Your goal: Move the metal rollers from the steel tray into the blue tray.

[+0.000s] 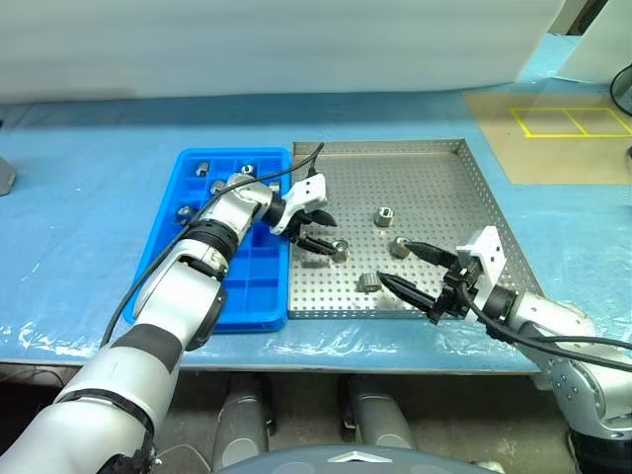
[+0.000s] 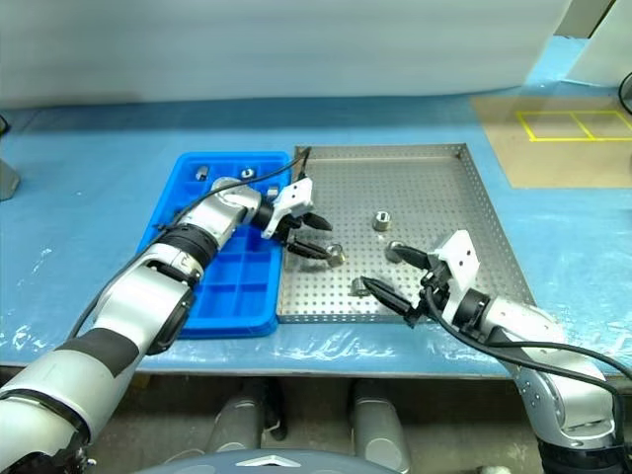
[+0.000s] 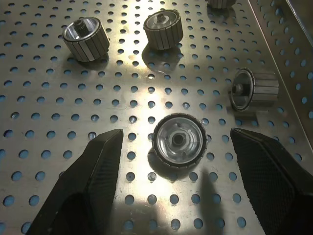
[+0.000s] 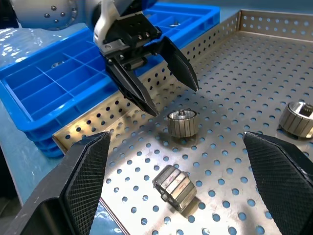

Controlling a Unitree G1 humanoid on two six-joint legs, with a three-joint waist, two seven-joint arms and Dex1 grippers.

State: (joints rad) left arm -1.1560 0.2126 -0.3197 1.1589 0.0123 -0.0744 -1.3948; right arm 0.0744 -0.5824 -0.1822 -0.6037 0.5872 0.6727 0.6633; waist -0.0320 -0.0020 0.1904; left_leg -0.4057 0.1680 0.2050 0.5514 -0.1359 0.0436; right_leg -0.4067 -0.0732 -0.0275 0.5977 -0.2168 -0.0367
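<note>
Metal roller [image 3: 179, 140] stands upright, centred between left gripper [image 1: 318, 229] open empty fingers; right gripper [image 1: 423, 272] wide, empty, farther.

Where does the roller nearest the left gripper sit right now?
That roller stands upright on the steel tray, near its edge beside the blue tray, just below the open left gripper.
</note>
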